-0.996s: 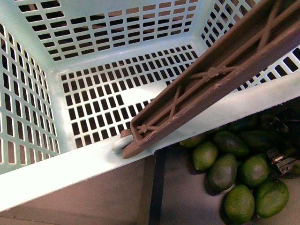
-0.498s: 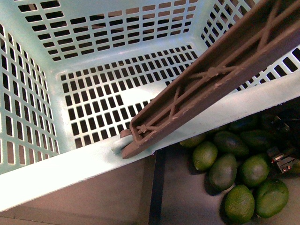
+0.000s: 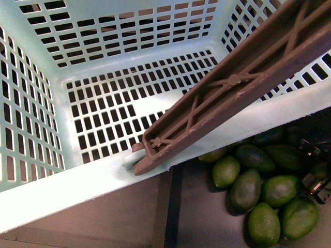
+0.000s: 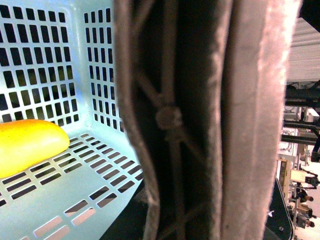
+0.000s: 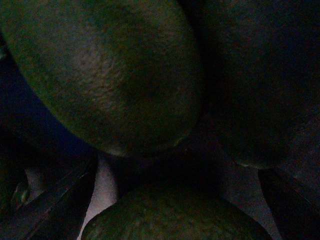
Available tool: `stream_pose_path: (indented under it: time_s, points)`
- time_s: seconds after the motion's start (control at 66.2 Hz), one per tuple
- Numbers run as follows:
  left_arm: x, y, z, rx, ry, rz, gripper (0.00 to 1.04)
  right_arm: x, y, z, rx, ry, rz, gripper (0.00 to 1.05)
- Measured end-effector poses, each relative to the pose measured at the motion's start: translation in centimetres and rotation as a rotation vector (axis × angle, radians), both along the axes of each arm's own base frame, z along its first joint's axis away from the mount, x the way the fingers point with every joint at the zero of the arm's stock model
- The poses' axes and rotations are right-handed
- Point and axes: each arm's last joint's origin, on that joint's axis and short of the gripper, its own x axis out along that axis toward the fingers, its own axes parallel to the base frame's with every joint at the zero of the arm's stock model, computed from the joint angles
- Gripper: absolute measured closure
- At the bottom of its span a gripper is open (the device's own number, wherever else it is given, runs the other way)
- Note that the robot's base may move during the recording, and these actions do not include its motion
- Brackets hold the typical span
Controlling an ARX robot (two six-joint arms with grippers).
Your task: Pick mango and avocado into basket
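Right gripper (image 3: 319,187) sits at the far right edge of the front view, low among the avocados and mostly cut off by the frame. The right wrist view is dim. It shows the two dark fingers (image 5: 55,197) spread wide, with avocado skins filling the space around and between them. Nothing looks clamped, and I can't tell whether a pad touches fruit. Left gripper shows only partly, at the bottom of the left wrist view, so its finger state is unknown.

Versus half a second ago, the right gripper has slid further right, toward the frame edge. The avocado (image 3: 282,190) just beside it has turned: it looked rounder before, and now it lies stretched out with its long axis running left to right. The other avocados (image 3: 245,188) in the pile, near right of the basket, look unmoved. The basket (image 3: 62,191) and its brown handle (image 3: 232,88) are also unchanged, with the handle lying diagonally across the near rim.

The mango (image 4: 27,145) shows only in the left wrist view, inside the basket, against the slotted wall and just above the slotted floor. Only one rounded end is in frame. Its long axis runs roughly level with the floor and that end points toward the handle. Can't tell whether it rests on the floor.
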Motion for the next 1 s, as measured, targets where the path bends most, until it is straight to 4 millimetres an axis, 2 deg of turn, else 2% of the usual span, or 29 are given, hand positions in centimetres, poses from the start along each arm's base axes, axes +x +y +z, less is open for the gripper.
stream_pose_path:
  time_s: [0.543,0.996]
  points:
    - [0.0,0.0,0.0,0.0,0.0,0.0,0.9,0.1,-0.3,0.0,-0.101,0.022,0.202,0.09]
    - [0.0,0.0,0.0,0.0,0.0,0.0,0.9,0.1,-1.6,-0.2,-0.166,0.037,0.297,0.09]
